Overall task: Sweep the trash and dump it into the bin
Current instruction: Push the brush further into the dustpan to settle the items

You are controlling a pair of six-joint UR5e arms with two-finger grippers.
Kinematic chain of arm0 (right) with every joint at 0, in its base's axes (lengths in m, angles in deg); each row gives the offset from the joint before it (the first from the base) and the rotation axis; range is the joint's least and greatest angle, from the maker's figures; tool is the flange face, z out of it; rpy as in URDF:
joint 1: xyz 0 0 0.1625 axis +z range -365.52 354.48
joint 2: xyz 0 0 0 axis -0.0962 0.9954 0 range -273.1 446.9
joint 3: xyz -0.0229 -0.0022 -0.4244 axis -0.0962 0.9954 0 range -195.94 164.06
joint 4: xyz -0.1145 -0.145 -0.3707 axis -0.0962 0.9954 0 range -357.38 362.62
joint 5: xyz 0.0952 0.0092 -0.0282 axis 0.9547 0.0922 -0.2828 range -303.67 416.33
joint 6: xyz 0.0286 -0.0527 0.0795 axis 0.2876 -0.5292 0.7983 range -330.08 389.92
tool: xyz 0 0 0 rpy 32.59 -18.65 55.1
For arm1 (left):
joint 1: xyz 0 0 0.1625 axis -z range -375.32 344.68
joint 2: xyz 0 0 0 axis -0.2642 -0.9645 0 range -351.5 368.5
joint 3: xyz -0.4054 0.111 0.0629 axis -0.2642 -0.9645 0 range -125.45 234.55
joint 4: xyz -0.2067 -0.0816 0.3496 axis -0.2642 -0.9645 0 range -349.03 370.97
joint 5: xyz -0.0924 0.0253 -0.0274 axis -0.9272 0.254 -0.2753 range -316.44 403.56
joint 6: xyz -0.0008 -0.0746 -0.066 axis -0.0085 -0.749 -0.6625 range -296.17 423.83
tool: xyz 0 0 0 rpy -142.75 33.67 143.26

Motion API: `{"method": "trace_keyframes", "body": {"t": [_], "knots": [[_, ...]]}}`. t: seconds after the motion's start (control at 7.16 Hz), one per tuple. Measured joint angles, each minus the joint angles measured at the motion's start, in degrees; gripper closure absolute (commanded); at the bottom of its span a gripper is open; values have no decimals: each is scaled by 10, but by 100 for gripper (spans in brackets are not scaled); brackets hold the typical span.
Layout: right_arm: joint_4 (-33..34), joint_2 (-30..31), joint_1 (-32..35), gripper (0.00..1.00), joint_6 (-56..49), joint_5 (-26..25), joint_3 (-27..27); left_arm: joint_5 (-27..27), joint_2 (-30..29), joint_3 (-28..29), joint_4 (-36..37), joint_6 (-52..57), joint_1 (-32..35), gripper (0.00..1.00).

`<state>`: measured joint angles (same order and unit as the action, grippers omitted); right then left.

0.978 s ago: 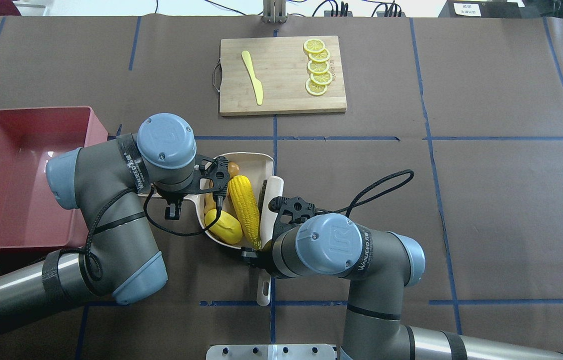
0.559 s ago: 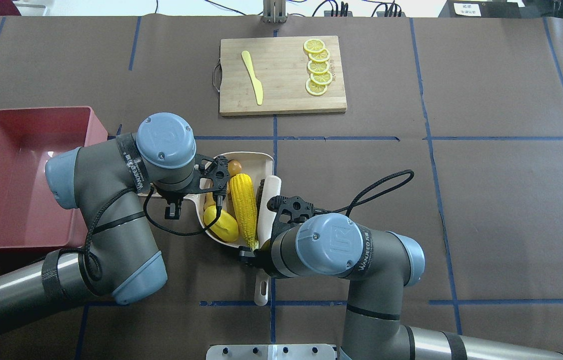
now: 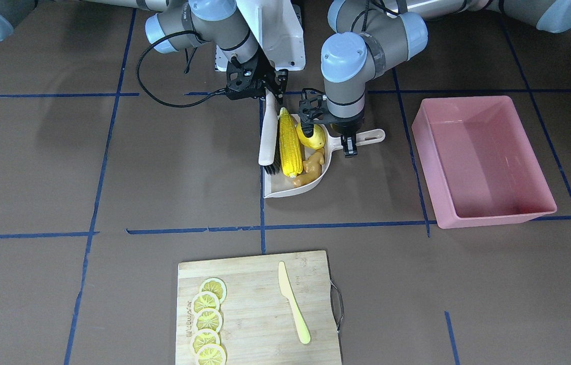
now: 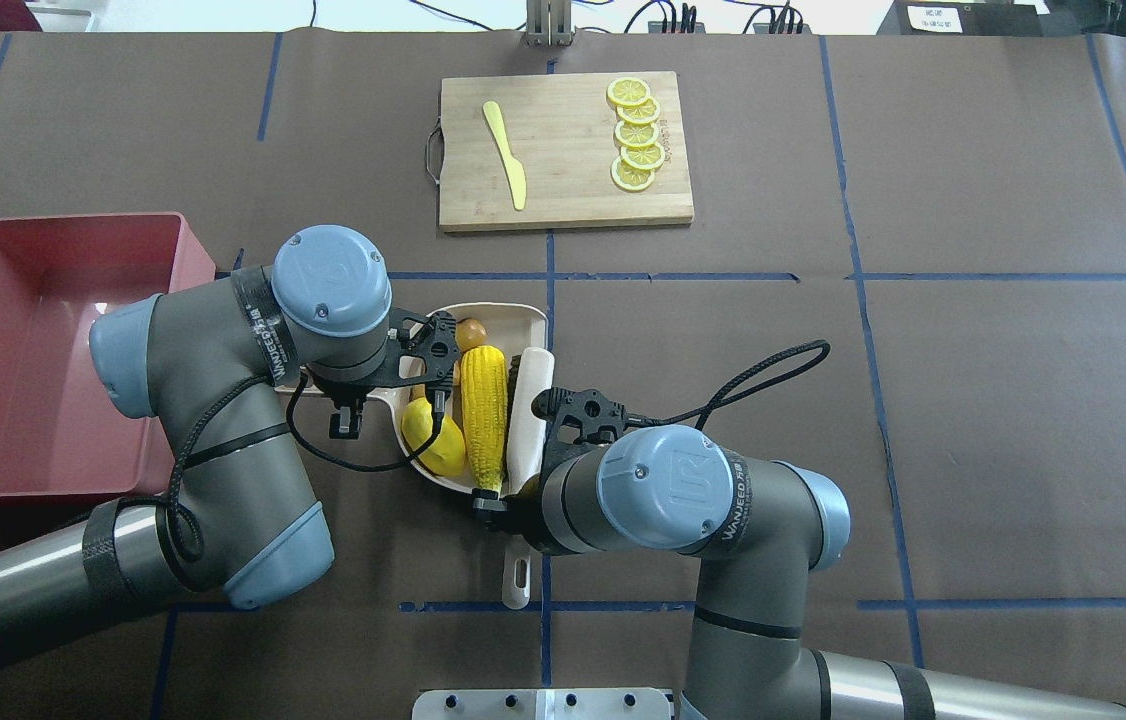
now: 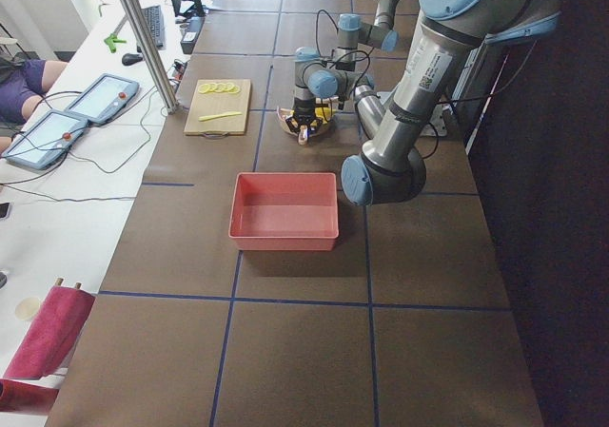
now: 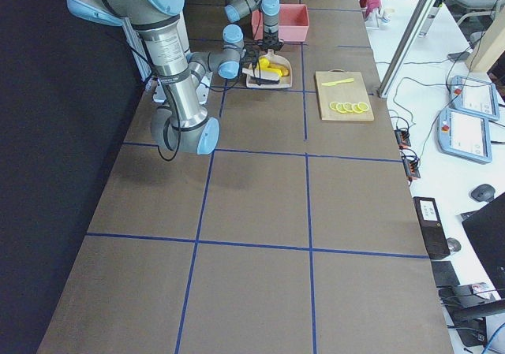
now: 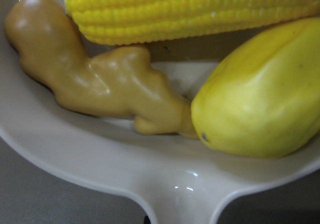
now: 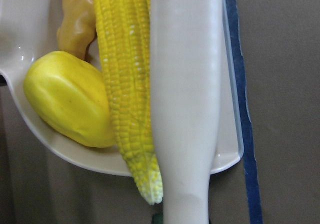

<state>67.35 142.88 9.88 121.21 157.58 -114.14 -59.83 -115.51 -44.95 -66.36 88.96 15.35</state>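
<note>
A beige dustpan (image 4: 515, 318) lies at mid table and holds the trash. The long yellow corn cob (image 4: 485, 415) lies down its middle. The yellow potato-like lump (image 4: 433, 450) and the tan ginger root (image 3: 311, 165) lie beside it. My left gripper (image 3: 349, 146) is shut on the dustpan's handle (image 3: 371, 135). My right gripper (image 3: 265, 90) is shut on a beige brush (image 4: 527, 415) that lies pressed along the corn (image 8: 127, 84). The pink bin (image 4: 23, 380) stands to the left of the dustpan, and nothing lies in it.
A wooden cutting board (image 4: 566, 190) at the far middle carries lemon slices (image 4: 635, 135) and a pale yellow knife (image 4: 506, 155). A black cable (image 4: 773, 365) loops out from my right wrist. Blue tape lines cross the brown table cover.
The brush has moved left and pushed the corn and the yellow lump deeper into the dustpan. The corn now lies straighter. The left arm and the dustpan have hardly moved.
</note>
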Motion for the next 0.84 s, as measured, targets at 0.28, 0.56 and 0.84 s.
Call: {"method": "trace_keyframes", "body": {"t": [0.28, 0.56, 0.84], "knots": [[1, 2, 4, 100, -1, 1, -7, 0, 0, 0, 0, 0, 0, 100], [4, 6, 11, 100, -2, 4, -21, 0, 0, 0, 0, 0, 0, 100], [7, 12, 13, 100, -2, 5, -24, -1, 0, 0, 0, 0, 0, 100]]}}
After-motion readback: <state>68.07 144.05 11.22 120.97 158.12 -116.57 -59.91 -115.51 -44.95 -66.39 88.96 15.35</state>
